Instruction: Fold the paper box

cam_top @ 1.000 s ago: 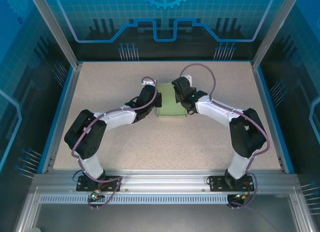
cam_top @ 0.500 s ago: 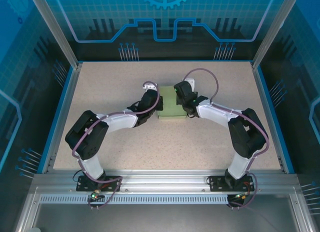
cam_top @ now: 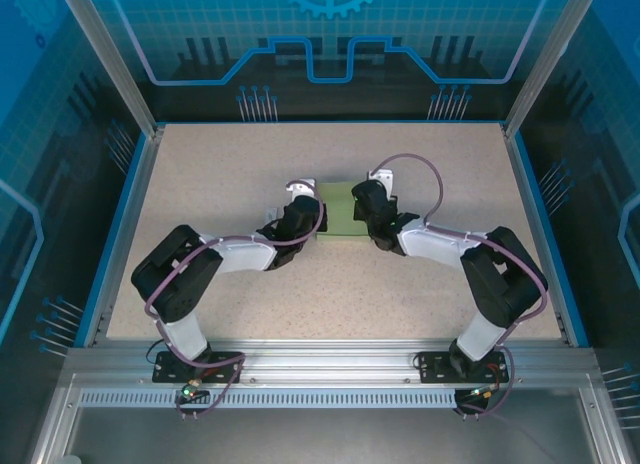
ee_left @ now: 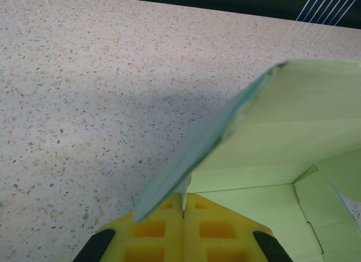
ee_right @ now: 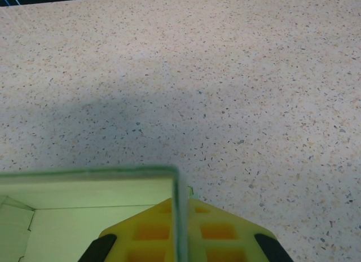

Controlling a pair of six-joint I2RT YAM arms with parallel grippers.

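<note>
Where the two arms bend in toward each other, the box point(cam_top: 338, 210) sits on the speckled bench point(cam_top: 420, 284) about midway between left and right, a little toward the far side, with the left pincer point(cam_top: 312, 212) at its left wall and the right pincer point(cam_top: 360, 206) at its right wall. In the left wrist view the left pincer point(ee_left: 183, 201) is clamped on the box point(ee_left: 293, 121). Its yellow fingers point(ee_left: 158, 234) are pressed together with a thin upright wall of pale green card nipped between them, and creased panels and a flap show inside, to the right. The right pincer point(ee_right: 179, 211) is likewise clamped on the box point(ee_right: 84, 195) — the wall's top edge runs straight down between the yellow pads point(ee_right: 217, 234), at a corner where it meets another wall running off to the left. Beyond both walls lies bare bench, partly in shade.
</note>
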